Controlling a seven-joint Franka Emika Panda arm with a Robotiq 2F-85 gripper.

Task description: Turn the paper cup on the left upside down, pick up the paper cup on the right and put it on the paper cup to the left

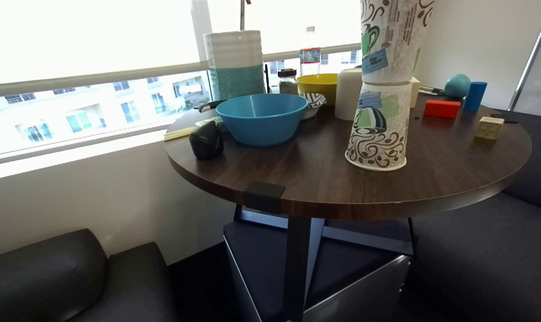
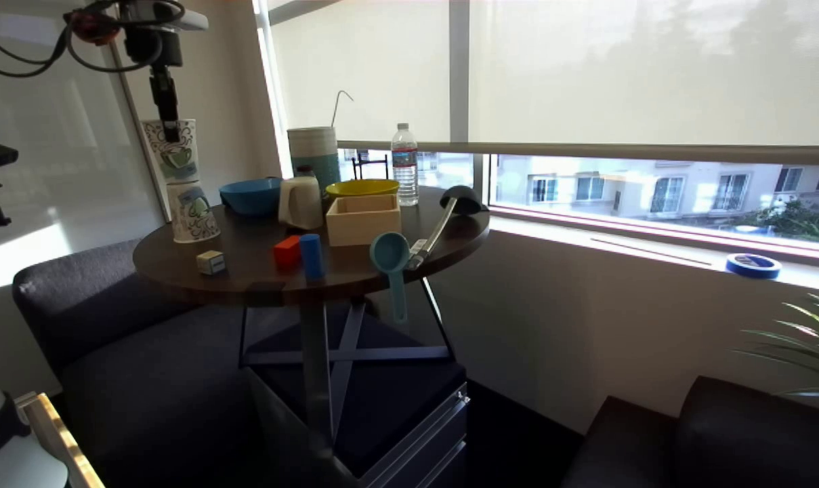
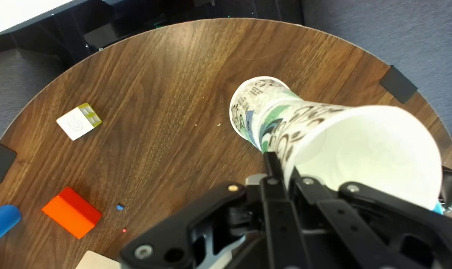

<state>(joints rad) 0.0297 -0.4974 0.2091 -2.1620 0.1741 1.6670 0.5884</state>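
Wrist view: gripper (image 3: 283,166) at lower centre of frame, fingers nearly together, pinching wall of upper paper cup (image 3: 364,157), mouth up. In exterior view, upper paper cup stands upper right, base to base on upside-down lower paper cup (image 1: 380,129); blue bowl (image 1: 261,123) left of centre, on round table (image 1: 458,165).

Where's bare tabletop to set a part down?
Widest, specks aside: between lower paper cup, small cube, red block and table rim. Smaller: between that cup, blue bowl and black edge clip. Crowded: toward the window, with yellow bowl, wooden box and bottle bunched; also where the gripper meets the upper paper cup.
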